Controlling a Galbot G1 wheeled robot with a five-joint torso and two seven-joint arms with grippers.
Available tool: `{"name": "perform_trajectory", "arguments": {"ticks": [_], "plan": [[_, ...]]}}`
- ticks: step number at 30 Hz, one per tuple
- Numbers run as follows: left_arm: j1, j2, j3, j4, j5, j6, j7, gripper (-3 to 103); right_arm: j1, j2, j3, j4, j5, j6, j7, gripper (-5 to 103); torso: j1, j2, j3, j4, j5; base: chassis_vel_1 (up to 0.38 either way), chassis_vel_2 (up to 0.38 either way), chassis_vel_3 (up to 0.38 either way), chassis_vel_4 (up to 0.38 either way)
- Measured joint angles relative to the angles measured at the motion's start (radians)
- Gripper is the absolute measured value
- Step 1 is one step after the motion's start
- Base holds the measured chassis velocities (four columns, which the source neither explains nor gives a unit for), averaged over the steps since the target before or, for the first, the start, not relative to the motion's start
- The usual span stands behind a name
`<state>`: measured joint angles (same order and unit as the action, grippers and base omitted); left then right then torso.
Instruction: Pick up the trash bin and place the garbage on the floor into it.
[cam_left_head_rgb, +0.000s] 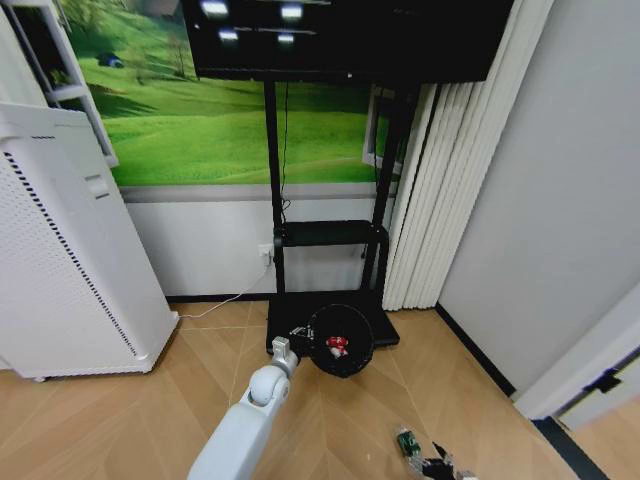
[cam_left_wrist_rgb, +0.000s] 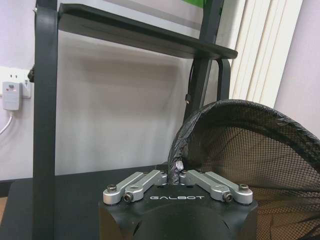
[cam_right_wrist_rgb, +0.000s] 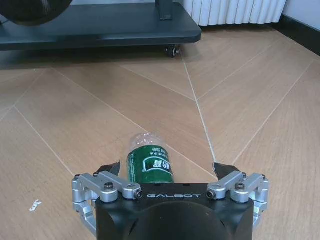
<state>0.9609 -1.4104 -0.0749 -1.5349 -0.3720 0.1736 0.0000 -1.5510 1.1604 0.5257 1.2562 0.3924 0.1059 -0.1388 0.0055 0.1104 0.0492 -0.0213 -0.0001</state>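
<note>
While the left hand (cam_left_wrist_rgb: 176, 176) is clamping the mesh trash bin (cam_left_head_rgb: 340, 340) by its rim, holding it ready, the right hand (cam_right_wrist_rgb: 167, 170) is straddling, fingers wide, the green-labelled bottle (cam_right_wrist_rgb: 147, 161) lying on the floor (cam_right_wrist_rgb: 240, 100).

Trash bin (cam_left_head_rgb: 341, 340): black mesh, red-and-white piece inside. Bottle (cam_right_wrist_rgb: 148, 160): clear, green label with white print, lying on tan herringbone floor (cam_right_wrist_rgb: 250, 100). TV stand base (cam_right_wrist_rgb: 100, 25) behind bottle: black. Appliance (cam_left_head_rgb: 60, 250) left of stand: white, perforated.
</note>
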Motion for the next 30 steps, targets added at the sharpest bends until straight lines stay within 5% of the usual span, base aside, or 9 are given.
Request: {"name": "perform_trajectory", "arguments": {"ticks": [30], "plan": [[-0.003, 0.007, -0.007, -0.007, -0.01, 0.0, 0.002, 4, 0.07, 0.045, -0.029, -0.153, -0.105, 0.025, -0.014, 96, 0.0, 0.0, 0.0, -0.0001, 0.0002, 0.0, 0.0, 0.0, 0.0]]}}
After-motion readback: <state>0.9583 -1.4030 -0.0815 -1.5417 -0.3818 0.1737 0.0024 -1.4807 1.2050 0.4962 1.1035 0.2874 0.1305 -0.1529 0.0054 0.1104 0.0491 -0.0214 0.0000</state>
